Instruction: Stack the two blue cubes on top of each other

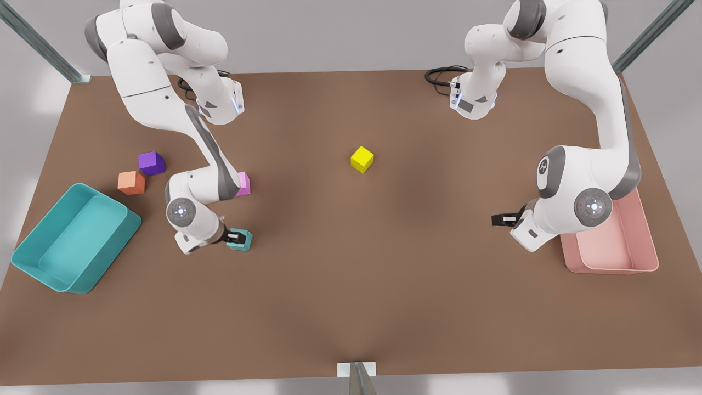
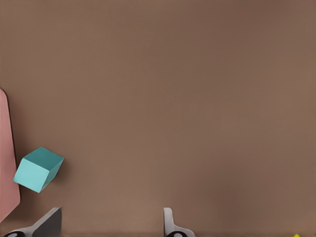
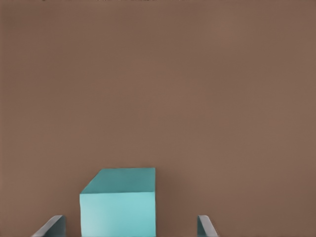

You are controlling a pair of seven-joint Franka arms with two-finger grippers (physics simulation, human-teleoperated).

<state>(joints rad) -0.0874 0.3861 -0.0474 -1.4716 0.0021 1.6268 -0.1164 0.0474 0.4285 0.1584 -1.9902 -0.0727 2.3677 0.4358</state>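
A brown table [image 1: 351,307] seen from above, with 2 white robot arms reaching in from the far edge. The task's things are 2 small teal cubes. The first cube [image 1: 246,239] sits on the table toward the front view's left, a short way from a large teal tray [image 1: 33,258]. The right gripper [image 1: 236,237] is lowered around it, and the right wrist view shows its 2 fingers [image 3: 53,225] spread to either side of the cube with bare table visible in each gap, so it grips nothing yet. The second cube [image 2: 38,169] rests on the table just beside the edge of a pink tray [image 1: 647,241], turned at an angle to the gripper. The left gripper [image 1: 500,220] hangs near it at the front view's right, its fingers wide apart and empty, with the cube off to one side and not between them. Both cubes look like plain, rigid, matte blocks, likely light and not fragile. Their flat parallel sides should take a firm pinch, best held across 2 opposite faces near the middle, and the angled cube would call for turning the wrist to match. In the front view the second cube is hidden behind the arm, and the fingers largely cover the first cube's top. Each wrist view cuts off the fingers' bases. Also on the table are a yellow cube [image 1: 362,159], a purple cube [image 1: 151,163], an orange cube [image 1: 131,182] and a pink cube [image 1: 243,184] half hidden behind the arm.
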